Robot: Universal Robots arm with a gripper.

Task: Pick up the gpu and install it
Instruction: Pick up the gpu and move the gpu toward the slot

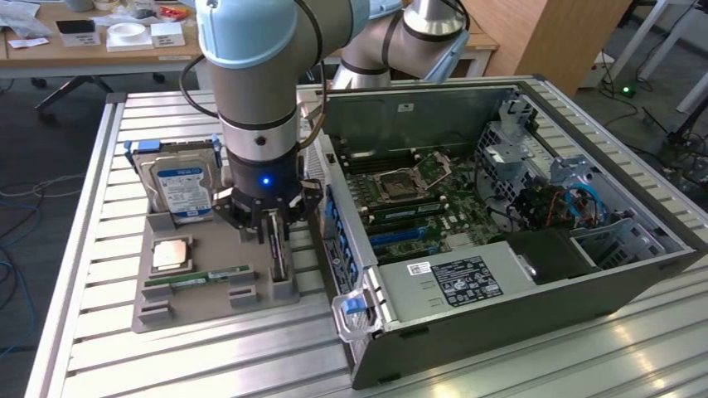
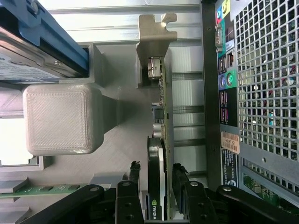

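Single arm reaching straight down above the gpu, wrist vertical with a blue light lit, black fingers spread wide, one on each side of the gpu's upper edge, a gap showing beside one finger

On the table, the holder tray sits at the exterior view's left, with the computer case just beside it on the right. In the tray, the hard drive stands at the far end, and the processor chip and then the memory stick lie nearer. The gpu stands on edge along the case side. The gripper straddles it, a finger on each face.
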